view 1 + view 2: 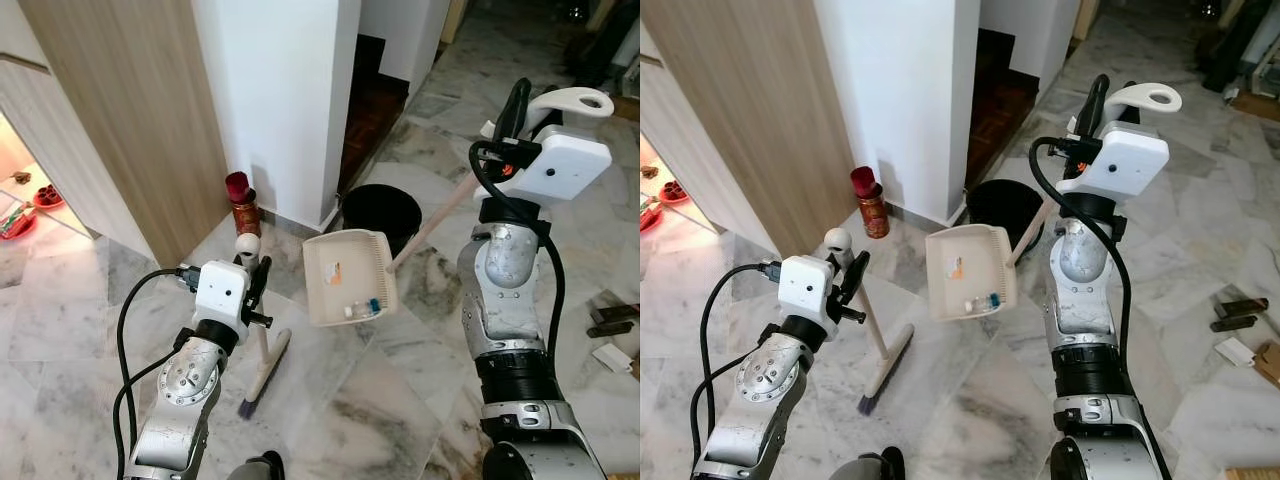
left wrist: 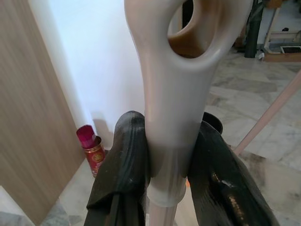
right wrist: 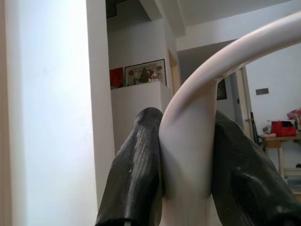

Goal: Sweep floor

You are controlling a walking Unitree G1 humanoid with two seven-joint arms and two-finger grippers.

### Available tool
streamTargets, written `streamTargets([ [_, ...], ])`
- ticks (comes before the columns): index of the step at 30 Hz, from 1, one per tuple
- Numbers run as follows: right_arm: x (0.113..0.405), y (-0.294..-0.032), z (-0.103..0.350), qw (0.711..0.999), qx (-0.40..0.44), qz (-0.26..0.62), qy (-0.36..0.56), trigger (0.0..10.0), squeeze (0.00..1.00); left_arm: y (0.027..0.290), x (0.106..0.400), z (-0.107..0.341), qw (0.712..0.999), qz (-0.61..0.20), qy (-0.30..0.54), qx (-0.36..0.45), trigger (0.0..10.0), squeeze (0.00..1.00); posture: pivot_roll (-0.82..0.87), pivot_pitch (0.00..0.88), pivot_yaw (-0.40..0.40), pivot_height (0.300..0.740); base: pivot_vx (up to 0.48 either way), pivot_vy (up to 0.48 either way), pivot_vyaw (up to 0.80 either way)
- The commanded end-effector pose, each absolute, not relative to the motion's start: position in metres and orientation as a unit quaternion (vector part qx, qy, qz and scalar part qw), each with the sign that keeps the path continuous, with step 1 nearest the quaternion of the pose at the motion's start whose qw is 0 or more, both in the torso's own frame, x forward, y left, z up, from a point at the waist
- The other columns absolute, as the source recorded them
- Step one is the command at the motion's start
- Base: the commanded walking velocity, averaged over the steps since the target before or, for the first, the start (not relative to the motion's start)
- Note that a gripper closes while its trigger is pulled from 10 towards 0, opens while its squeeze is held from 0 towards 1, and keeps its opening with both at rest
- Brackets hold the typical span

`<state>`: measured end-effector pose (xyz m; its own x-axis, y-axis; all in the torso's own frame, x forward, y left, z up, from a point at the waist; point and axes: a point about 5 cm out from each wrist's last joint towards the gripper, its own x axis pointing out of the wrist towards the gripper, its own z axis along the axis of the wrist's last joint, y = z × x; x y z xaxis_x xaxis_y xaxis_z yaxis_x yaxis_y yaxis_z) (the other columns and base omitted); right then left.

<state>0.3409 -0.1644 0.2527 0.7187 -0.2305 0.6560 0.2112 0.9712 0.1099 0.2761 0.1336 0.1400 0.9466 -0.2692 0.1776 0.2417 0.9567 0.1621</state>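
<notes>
Room first: grey-veined polished marble floor (image 1: pixel 380 400) is looking slick, so debris should slide easily and the broom may skate. A white wall pillar (image 1: pixel 290 90) and a wood-grain panel (image 1: pixel 130 110) are crowding the work area, with a dark stairwell behind.

The round black plastic bin (image 1: pixel 380 215) is standing at the pillar's foot, just behind the pan. A red cylindrical canister (image 1: pixel 243 205) is sitting beside the pillar base.

The cream plastic long-handled dustpan (image 1: pixel 348 275) is hanging tilted above the floor, carrying small scraps; it is likely light and rigid but top-heavy on its long pole. The right gripper (image 3: pixel 186 160) is clamping its fingers on the looped handle top.

The cream long-handled broom (image 1: pixel 262 365) is resting bristles-down on the floor, probably light and stiff. The left gripper (image 2: pixel 169 160) is squeezing its fingers around the neck just under the hanging hole, a sound hold.
</notes>
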Motion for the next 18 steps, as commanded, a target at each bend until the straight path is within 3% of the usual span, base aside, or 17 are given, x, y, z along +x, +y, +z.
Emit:
streamTargets([
  [1,0.3361,-0.1647,0.2715,0.907,0.017,-0.12,-0.403,10.0,0.0,0.1302,0.2768,0.1508,0.979,-0.134,-0.132,0.079,10.0,0.0,0.12,0.081,-0.036,0.74,0.3,0.0,0.0],
  [18,0.3397,-0.1628,0.2727,0.911,0.03,-0.117,-0.395,10.0,0.0,0.1308,0.2762,0.15,0.98,-0.13,-0.132,0.079,10.0,0.0,0.13,0.083,-0.04,0.74,0.339,0.0,0.0],
])
